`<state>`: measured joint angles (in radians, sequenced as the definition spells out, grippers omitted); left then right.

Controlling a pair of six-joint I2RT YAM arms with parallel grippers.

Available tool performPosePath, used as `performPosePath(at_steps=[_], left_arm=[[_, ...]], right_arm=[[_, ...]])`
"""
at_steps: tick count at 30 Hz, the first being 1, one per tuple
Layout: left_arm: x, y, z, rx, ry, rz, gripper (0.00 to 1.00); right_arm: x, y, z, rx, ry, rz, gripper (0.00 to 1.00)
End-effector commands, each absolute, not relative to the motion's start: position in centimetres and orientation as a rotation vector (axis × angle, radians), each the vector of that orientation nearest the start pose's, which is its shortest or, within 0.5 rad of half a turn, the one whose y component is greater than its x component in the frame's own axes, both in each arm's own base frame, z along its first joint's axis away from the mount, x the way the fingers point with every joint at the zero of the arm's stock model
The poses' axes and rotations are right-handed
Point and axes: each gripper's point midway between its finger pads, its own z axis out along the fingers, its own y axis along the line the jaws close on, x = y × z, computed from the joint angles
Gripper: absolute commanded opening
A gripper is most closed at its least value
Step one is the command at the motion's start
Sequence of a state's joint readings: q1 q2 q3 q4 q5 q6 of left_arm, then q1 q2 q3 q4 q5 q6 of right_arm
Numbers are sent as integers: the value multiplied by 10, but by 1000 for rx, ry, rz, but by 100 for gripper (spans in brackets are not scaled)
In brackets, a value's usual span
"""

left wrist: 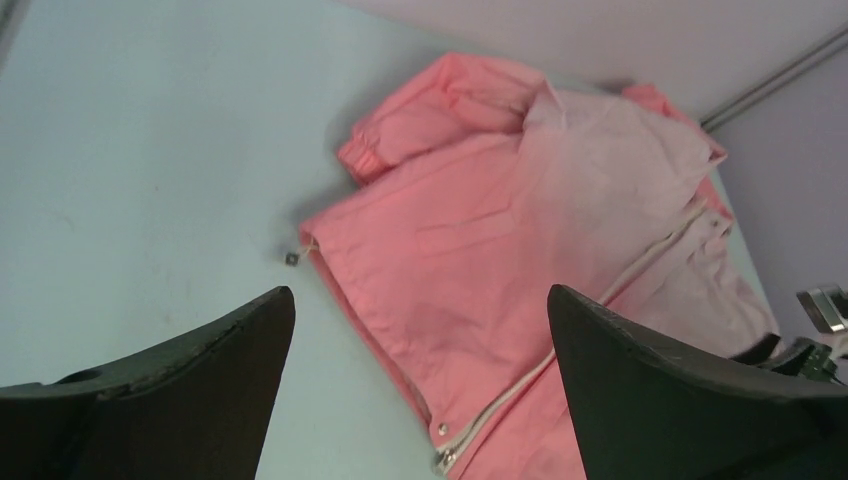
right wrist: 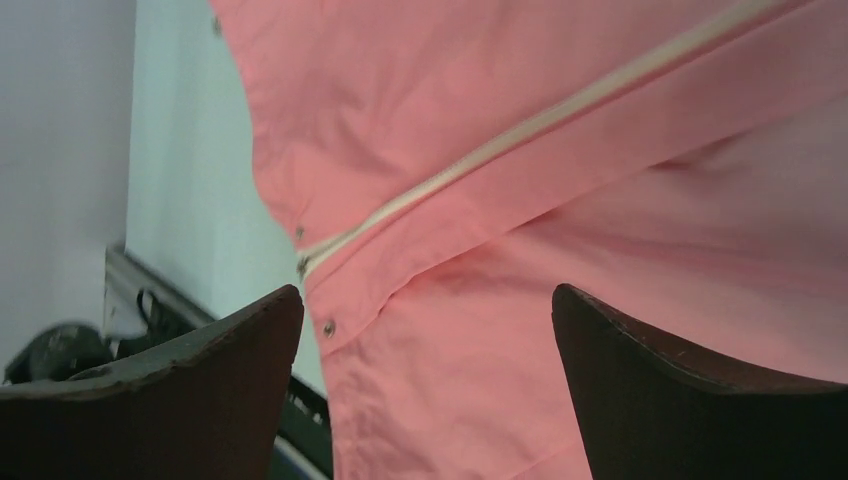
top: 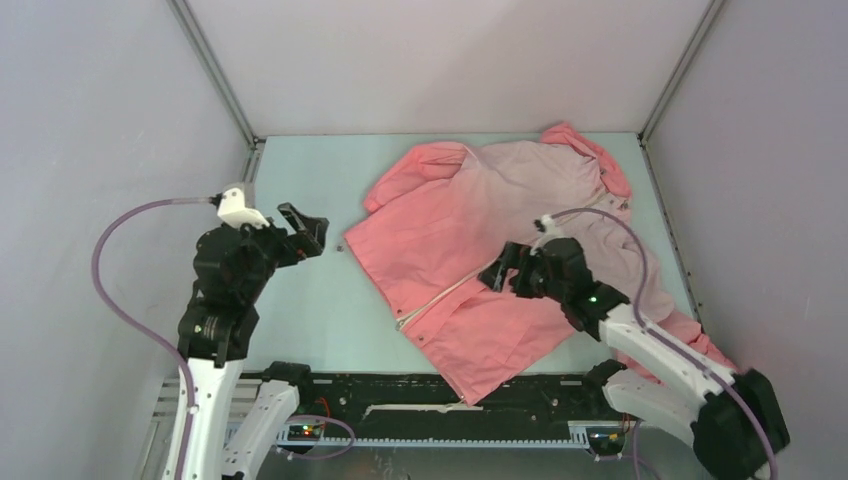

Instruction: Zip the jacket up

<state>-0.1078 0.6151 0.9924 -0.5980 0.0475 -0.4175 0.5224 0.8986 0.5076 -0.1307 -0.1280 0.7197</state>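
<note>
Evidently the task is at its approach stage: neither arm has hold of anything. The jacket (top: 470, 250) lies spread on the table (top: 300, 330), centre to right, with its hem at the near left and its hood at the far right. Its pale zipper (top: 450, 292) runs diagonally from the hem up toward the collar.

The right gripper (top: 497, 274) hovers over the jacket's front, just right of the zipper's middle stretch. Its jaws are apart and there is no fabric between them. The left gripper (top: 312, 231) hangs above bare table, left of the jacket and well apart from it, its jaws likewise wide apart.

The right wrist view shows what looks like the slider (right wrist: 302, 266) at the hem end of the zipper, with small snap studs (right wrist: 328, 327) beside it. I cannot tell whether the two rows of teeth above it are already joined.

As I judge it, the next move calls for one gripper to pin the hem near the slider so the fabric stays taut. The other must pinch the small pull tab and draw it along the zipper toward the far right. The tab is tiny and the cloth thin, so the jaws could easily catch fabric instead.
</note>
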Motion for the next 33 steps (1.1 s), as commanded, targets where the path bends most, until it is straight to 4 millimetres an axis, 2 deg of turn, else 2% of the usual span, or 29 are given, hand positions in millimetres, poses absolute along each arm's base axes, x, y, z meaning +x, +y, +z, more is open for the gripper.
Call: performPosePath(at_steps=[1, 3, 6, 7, 9, 11, 13, 15, 19, 24, 28, 33], left_arm=[[239, -63, 273, -166, 1947, -440, 100], [241, -66, 253, -199, 1984, -466, 100], [242, -84, 219, -232, 2053, -596, 100], [243, -91, 213, -237, 2062, -649, 100], [240, -104, 188, -272, 2103, -743, 100], [239, -115, 173, -271, 2120, -805, 100], [238, -116, 155, -291, 2168, -773, 100], [238, -119, 139, -320, 2208, -754, 96], [234, -143, 112, -331, 2252, -811, 89], [231, -158, 94, -328, 2255, -823, 84], [232, -164, 83, -334, 2250, -856, 82], [237, -173, 75, -303, 2276, -875, 76]], right_arm=[[228, 264, 155, -67, 2187, 1163, 95], [225, 284, 137, -30, 2264, 1205, 89], [210, 316, 124, -16, 2297, 1249, 82], [205, 324, 120, -5, 2308, 1254, 79], [197, 337, 112, 14, 2323, 1257, 75], [190, 345, 106, 31, 2337, 1246, 73], [183, 348, 101, 33, 2348, 1226, 72], [176, 348, 93, 30, 2365, 1194, 73], [163, 346, 77, 36, 2403, 1178, 72], [152, 356, 73, 79, 2398, 1241, 69], [151, 366, 76, 119, 2376, 1283, 65], [160, 366, 65, 145, 2379, 1218, 60]])
